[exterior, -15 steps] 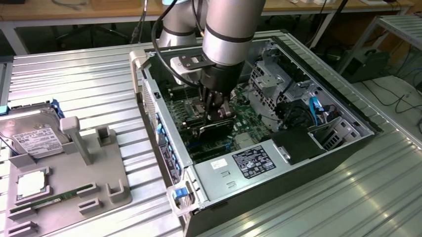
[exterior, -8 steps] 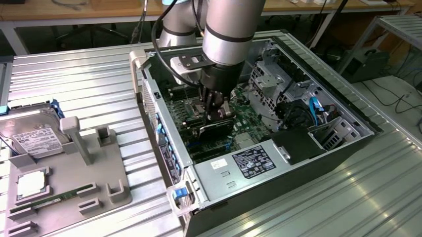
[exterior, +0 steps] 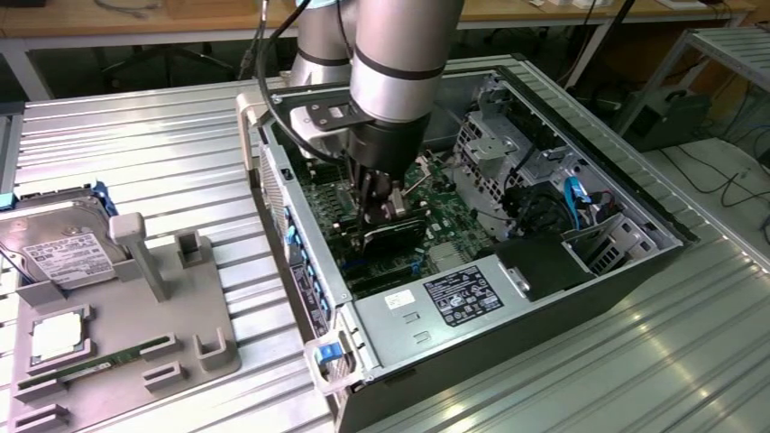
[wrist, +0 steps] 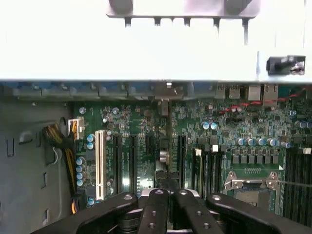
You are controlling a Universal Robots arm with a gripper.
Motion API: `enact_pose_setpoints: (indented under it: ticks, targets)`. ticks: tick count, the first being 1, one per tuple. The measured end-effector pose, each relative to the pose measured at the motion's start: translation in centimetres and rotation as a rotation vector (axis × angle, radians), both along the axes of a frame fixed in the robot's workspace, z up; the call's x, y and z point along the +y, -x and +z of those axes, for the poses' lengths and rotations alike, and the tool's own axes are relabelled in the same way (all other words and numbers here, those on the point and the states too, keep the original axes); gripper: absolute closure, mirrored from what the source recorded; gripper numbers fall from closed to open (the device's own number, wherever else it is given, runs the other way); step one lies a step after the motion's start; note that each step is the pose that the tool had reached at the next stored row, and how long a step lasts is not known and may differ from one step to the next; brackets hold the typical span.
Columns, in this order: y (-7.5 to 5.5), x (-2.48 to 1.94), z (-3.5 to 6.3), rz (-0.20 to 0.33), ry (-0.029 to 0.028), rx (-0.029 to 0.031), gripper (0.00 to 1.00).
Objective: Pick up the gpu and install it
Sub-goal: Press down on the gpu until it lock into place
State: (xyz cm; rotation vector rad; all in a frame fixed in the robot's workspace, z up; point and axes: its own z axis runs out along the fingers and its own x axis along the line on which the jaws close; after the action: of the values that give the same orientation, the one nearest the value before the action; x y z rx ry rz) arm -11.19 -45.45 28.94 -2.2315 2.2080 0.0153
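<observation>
Exterior, gripper (exterior: 382, 209): I have it lowered inside the open case (exterior: 626, 194), fingers pressed together on the top edge of the gpu (exterior: 392, 236).
Exterior, gpu: I see it standing on edge directly under the fingertips, its dark face turned toward the psu (exterior: 463, 295), just above the motherboard (exterior: 452, 212).
Exterior, tray (exterior: 180, 316): well away from the fingers, outside the case on the exterior view's left; I see a hard drive (exterior: 54, 244) and a memory stick (exterior: 90, 365) on it.
Wrist, gripper (wrist: 168, 197): I see the fingers (wrist: 155, 209) close together, pinching a thin dark edge between them.
Wrist, motherboard (wrist: 234, 126): beyond the fingertips; a white slot (wrist: 100, 158) stands off to one side of them, black slots nearer.
</observation>
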Motion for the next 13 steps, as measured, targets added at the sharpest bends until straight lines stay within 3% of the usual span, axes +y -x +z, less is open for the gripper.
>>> enact_pose_setpoints:
  ticks: [4,13]
  targets:
    - [1.6,0.0,-0.09,0.0,0.0,0.0,0.89]
    - [2.3,0.02,-0.74,0.0,0.0007,0.0029,0.89]
